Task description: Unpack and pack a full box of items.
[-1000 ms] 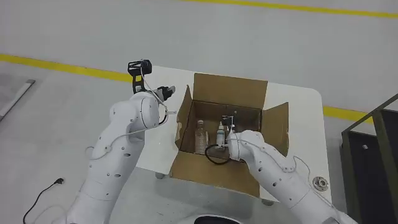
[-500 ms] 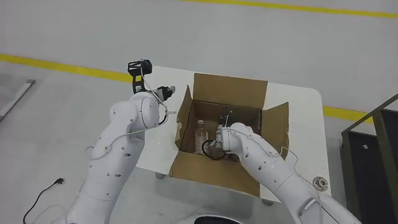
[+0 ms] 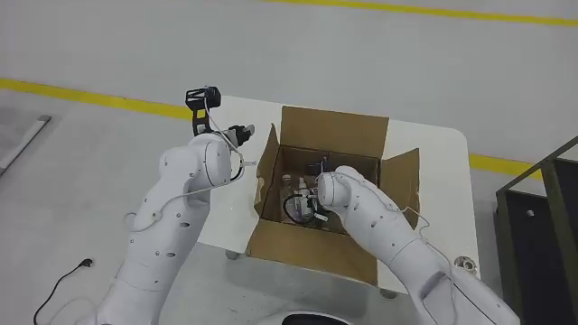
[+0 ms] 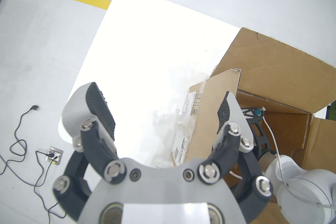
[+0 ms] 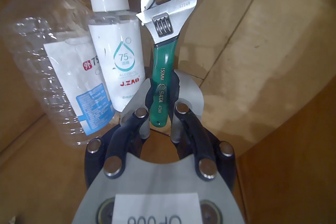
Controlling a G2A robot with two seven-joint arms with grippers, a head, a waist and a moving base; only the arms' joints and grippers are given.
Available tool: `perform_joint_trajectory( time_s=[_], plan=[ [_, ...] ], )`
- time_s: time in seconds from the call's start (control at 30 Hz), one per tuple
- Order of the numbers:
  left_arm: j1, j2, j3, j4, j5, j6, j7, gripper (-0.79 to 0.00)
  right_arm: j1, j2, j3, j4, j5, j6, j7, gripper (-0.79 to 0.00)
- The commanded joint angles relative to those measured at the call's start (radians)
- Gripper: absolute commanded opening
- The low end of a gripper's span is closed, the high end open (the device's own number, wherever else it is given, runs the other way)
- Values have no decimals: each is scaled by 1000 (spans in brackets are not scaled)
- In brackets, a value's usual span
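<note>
- Two fingers of the right gripper (image 5: 164, 95) are clenched on the green handle of the wrench (image 5: 168, 22), which sits inside the box (image 3: 334, 131), near its cardboard wall.
- Just beside the wrench are a spray bottle (image 5: 116, 51) and a clear water bottle (image 5: 47, 46), side by side.
- Outside the box, the left gripper (image 4: 162, 104) hangs released over the table (image 4: 136, 46), next to a side flap.
- Step in hand, by my reading: packing. The next move calls for opening the right gripper, leaving the wrench in the box beside the bottles.

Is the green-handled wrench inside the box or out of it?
Inside: the box walls surround the wrench, its handle clamped in the right gripper.
</note>
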Motion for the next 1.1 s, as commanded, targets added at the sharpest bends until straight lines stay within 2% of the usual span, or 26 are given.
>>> perform_joint_trajectory(
  time_s=[0.0, 0.03, 0.1, 0.2, 0.23, 0.27, 0.3, 0.33, 0.37, 0.43, 0.5, 0.57, 0.6, 0.67, 0.73, 0.77, 0.8, 0.93, 1.07],
  plan=[
    [0, 0, 0, 0, 0, 0, 0, 0, 6, -6, -1, 16, 8, -6, -10, -785],
    [0, 0, 0, 0, 0, 0, 0, 0, 9, -10, -2, 24, 10, -8, -15, -705],
    [0, 0, 0, 0, 0, 0, 0, 0, 15, -15, -5, 31, 6, -10, -27, -446],
    [0, 0, 0, 0, 0, 0, 0, 0, 21, -19, -7, 31, -8, -6, -41, -406],
    [0, 0, 0, 0, 0, 0, 0, 0, 23, -19, -2, 27, -8, -5, -43, -360],
    [0, 0, 0, 0, 0, 0, 0, 0, 26, -17, 1, 23, -16, -4, -45, -231],
    [0, 0, 0, 0, 0, 0, 0, 0, 27, -15, 6, 16, -20, -5, -45, -160],
    [0, 0, 0, 0, 0, 0, 0, 0, 28, -12, 15, 6, -18, -11, -40, -139],
    [0, 0, 0, 0, 0, 0, 0, 0, 30, -7, 23, -1, -20, -15, -32, -142],
    [0, 0, 0, 0, 0, 0, 0, 0, 37, 3, 46, -25, -28, -17, -21, -240],
    [0, 0, 0, 0, 0, 0, 0, 0, 41, 16, 75, -60, -29, -26, -6, -246],
    [0, 0, 0, 0, 0, 0, 0, 0, 41, 34, 111, -118, -45, -31, 8, -326],
    [0, 0, 0, 0, 0, 0, 0, 0, 41, 45, 134, -162, -61, -35, 15, -397],
    [0, 0, 0, 0, 0, 0, 0, 0, 24, 77, 194, -280, -106, -35, 49, -456],
    [0, 0, 0, 0, 0, 0, 0, 0, -24, 116, 283, -443, -163, -35, 107, -594],
    [0, 0, 0, 0, 0, 0, 0, 0, -52, 138, 338, -538, -208, -36, 141, -723],
    [0, 0, 0, 0, 0, 0, 0, 0, -91, 160, 397, -639, -249, -43, 180, -770],
    [0, 0, 0, 0, 0, 0, 0, 0, -269, 230, 636, -992, -465, -89, 320, -785],
    [0, 0, 0, 0, 0, 0, 0, 0, -406, 266, 825, -1175, -608, -152, 408, -785]
  ],
)
